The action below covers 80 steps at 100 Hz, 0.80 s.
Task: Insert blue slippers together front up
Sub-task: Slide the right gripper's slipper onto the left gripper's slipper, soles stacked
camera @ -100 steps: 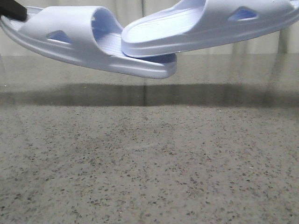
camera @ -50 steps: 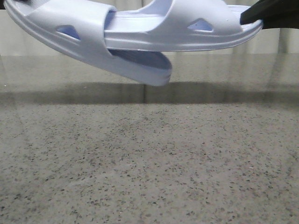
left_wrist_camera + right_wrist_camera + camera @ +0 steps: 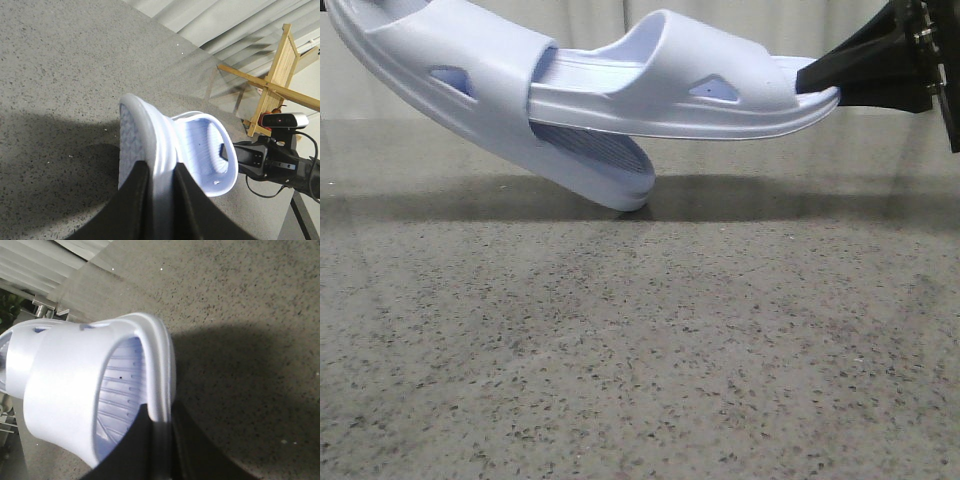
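Above the speckled table (image 3: 640, 350), both slippers hang in the air, one threaded into the other. The left slipper (image 3: 470, 90) tilts heel-down, its rear edge at or just above the tabletop; whether it touches is unclear. The right slipper (image 3: 690, 95) lies nearly level, and its heel passes under the left slipper's strap, resting on the ribbed footbed.

Each gripper is clamped on a toe rim. In the left wrist view the left gripper (image 3: 159, 200) pinches the left slipper's edge between its two dark fingers, and the right wrist view shows the right gripper (image 3: 161, 450) doing the same to the right slipper. In the front view the right gripper shows as a dark shape at that slipper's toe.

The main risk, as I judge it, is the pinch itself: a thin foam rim can flex or slide out if either arm pushes on against the strap's resistance. A second risk is the low heel of the left slipper; if it drags on the table, it could lever the toe out of the fingers. Misaligned pushing could also fold the strap instead of seating the pair. If released while this tilted, the pair may tip or slide apart.
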### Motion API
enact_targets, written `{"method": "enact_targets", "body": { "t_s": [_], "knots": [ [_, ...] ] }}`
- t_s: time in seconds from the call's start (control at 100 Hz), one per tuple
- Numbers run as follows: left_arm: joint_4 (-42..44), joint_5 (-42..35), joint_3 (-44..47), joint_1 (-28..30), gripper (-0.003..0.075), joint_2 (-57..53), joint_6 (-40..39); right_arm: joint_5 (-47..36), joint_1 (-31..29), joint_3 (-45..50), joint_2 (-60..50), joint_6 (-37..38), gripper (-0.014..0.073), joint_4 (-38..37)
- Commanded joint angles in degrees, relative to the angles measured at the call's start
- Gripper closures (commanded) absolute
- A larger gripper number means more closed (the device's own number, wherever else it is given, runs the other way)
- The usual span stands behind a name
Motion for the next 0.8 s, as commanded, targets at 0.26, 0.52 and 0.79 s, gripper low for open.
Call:
{"method": "enact_targets", "body": {
  "t_s": [0.26,0.52,0.79],
  "knots": [
    [-7.8,8.2,-1.5,-0.6,0.0705,-2.1,0.0,3.2,2.3,-1.8,-1.6,-1.6,0.0694,-0.3],
    [-8.5,8.2,-1.5,-0.7,0.0705,-2.1,0.0,3.6,3.6,-1.8,0.6,-1.6,0.0693,-0.1],
    [-7.6,8.2,-1.5,-2.9,0.0705,-2.1,0.0,3.6,10.3,-6.3,2.7,-1.7,0.0693,1.5]
  ]
}}
